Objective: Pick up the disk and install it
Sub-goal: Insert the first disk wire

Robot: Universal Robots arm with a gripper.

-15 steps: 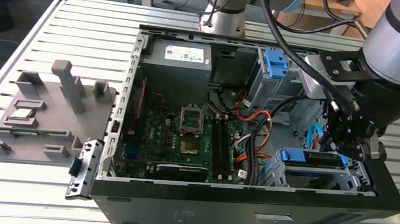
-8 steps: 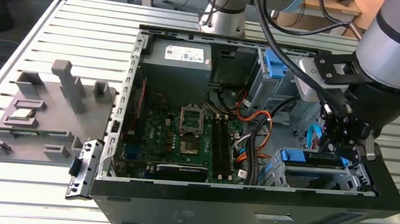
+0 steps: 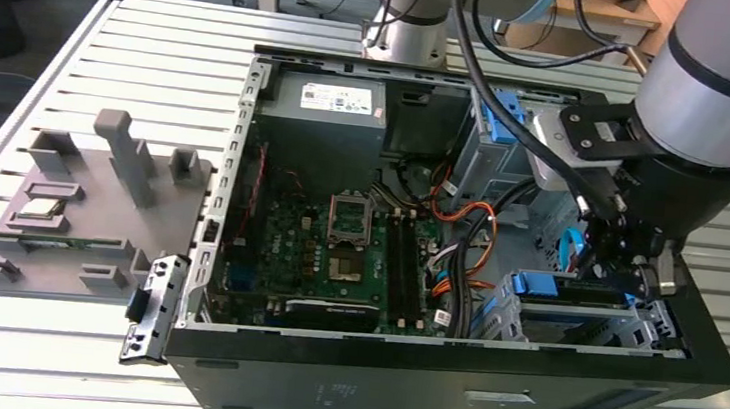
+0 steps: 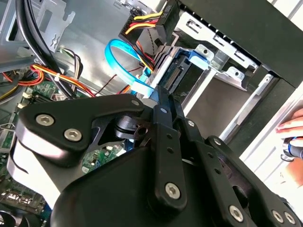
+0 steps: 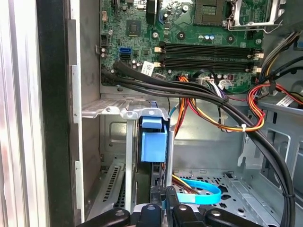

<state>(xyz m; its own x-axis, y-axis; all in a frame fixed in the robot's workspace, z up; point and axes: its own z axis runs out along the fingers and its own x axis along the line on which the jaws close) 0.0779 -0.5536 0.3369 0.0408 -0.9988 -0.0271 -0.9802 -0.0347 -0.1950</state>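
Gripper (image 3: 633,276) is down at the drive cage (image 3: 658,328), in the corner of the open computer case (image 3: 454,399) on the exterior view's right. In both wrist views the claw's fingers (image 5: 152,210) are drawn close together with only a thin slot between them. They are right at the disk (image 5: 154,139).

The disk stands on edge in the cage slot (image 5: 120,111), with its blue carrier bracket facing me in the first wrist view. In the second wrist view the gripper (image 4: 160,94) tips meet the disk (image 4: 183,71) right where it enters the cage (image 4: 222,64). In the exterior view I get the disk (image 3: 569,287) as a blue strip seated in the cage, just below the claw.

A light blue flat cable (image 5: 199,194) loops just beside the fingers, and I can't tell if it touches them. The motherboard (image 3: 335,232) lies well apart, across the case. The case sits on a slatted table (image 3: 153,33).
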